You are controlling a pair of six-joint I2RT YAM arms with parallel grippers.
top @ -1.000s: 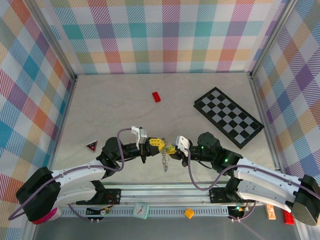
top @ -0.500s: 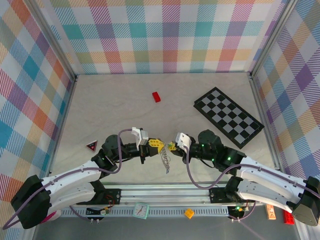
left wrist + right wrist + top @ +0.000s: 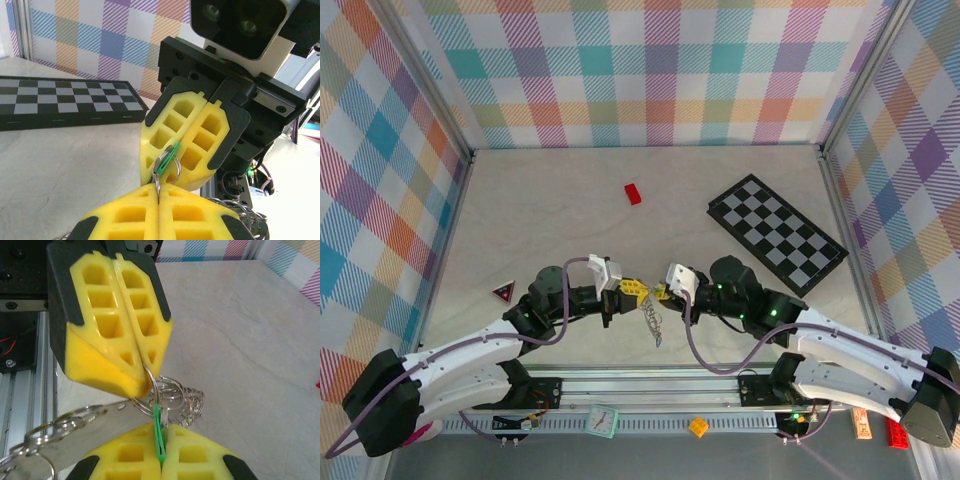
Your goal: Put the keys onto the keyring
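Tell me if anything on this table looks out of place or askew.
Nothing looks spilled or broken. The black-and-white chequered board lies skewed, diagonal to the edges of the beige table. A small red brick sits alone near the middle. A small dark triangular piece lies stray at the far left.

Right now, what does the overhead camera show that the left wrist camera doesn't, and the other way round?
Overhead adds the small red brick and a red-and-black triangle lying on the table. The left wrist camera adds fine detail: the green-headed key pinched in the right end effector, meeting the keyring that the left end effector clamps. Both views share the chequered board and the two yellow end effectors, shut and tip to tip.
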